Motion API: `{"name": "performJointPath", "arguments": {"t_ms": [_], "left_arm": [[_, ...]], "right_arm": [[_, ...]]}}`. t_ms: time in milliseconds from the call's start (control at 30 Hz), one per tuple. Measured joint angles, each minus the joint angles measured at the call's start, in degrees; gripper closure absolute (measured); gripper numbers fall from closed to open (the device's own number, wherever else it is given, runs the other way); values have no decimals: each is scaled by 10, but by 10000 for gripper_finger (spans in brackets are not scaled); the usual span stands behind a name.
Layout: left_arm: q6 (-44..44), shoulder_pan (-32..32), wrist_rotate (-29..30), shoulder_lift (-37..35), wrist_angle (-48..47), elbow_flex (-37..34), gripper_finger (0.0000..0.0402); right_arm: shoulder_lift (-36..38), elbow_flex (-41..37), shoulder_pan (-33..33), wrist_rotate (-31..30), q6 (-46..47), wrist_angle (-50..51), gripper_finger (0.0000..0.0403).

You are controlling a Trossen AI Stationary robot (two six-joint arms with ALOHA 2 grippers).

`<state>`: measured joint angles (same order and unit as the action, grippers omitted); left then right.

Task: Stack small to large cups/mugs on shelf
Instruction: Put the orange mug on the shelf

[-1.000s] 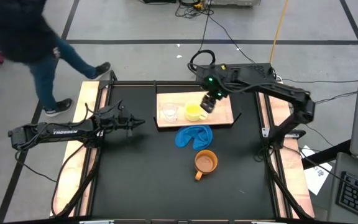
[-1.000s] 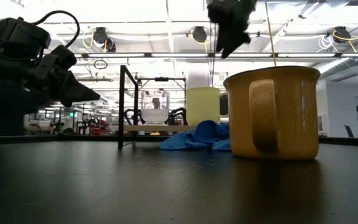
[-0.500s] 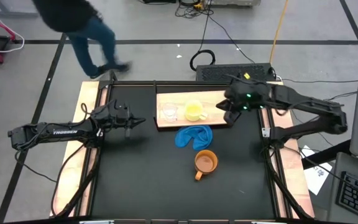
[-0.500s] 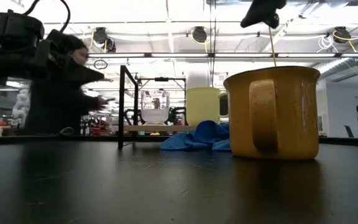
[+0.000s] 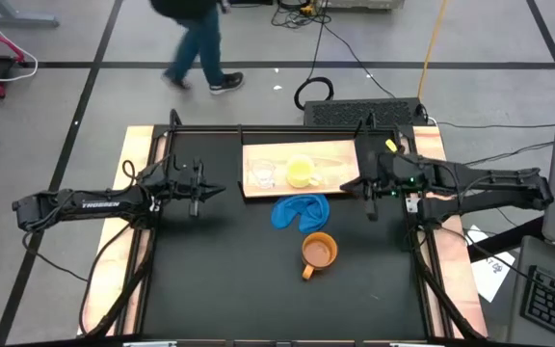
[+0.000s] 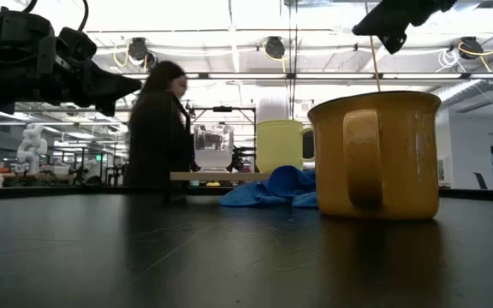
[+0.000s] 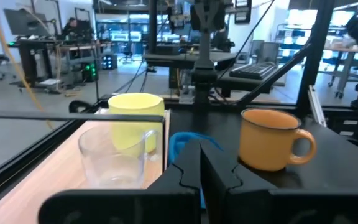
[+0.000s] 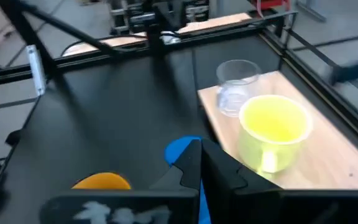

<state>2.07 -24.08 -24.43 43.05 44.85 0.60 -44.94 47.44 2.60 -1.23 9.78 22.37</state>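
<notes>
The orange mug (image 5: 318, 253) stands mid-tabletop, the blue cloth (image 5: 300, 211) just beyond it. On the shelf (image 5: 335, 156) at the far edge stand the yellow mug (image 5: 302, 173) and clear cup (image 5: 262, 173), side by side. Both claws hover clenched and empty: left claw (image 5: 198, 192) near the shelf's left end, right claw (image 5: 367, 190) at its right end.

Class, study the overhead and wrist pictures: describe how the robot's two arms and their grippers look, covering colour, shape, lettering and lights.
Both arms are dark, slim and jointed. The left arm carries pale lettering along its long link. The right arm shows small green lights and a yellow tag near its wrist. The left gripper and right gripper each end in two black, tapering fingers.
</notes>
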Motion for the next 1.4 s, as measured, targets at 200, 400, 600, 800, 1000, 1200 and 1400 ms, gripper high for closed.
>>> {"name": "performJointPath", "arguments": {"t_ms": [200,400,600,800,1000,1200,1400], "left_arm": [[2,7,0,0,3,0,401],[6,7,-21,0,3,0,401],[-1,7,-42,0,5,0,401],[-7,7,-42,0,5,0,401],[-10,6,-76,0,8,0,401],[-13,7,-88,0,15,0,401],[-13,7,-88,0,15,0,401]], "right_arm": [[7,-51,-62,-4,-12,-81,403],[18,-73,-104,-77,-24,-71,403],[83,-118,-110,-91,-30,-79,403],[171,-171,-109,-109,-13,-99,403],[220,-207,-109,-130,-18,-110,403],[243,-248,-109,-138,-14,-143,403],[276,-304,-109,-137,0,-177,403]]}}
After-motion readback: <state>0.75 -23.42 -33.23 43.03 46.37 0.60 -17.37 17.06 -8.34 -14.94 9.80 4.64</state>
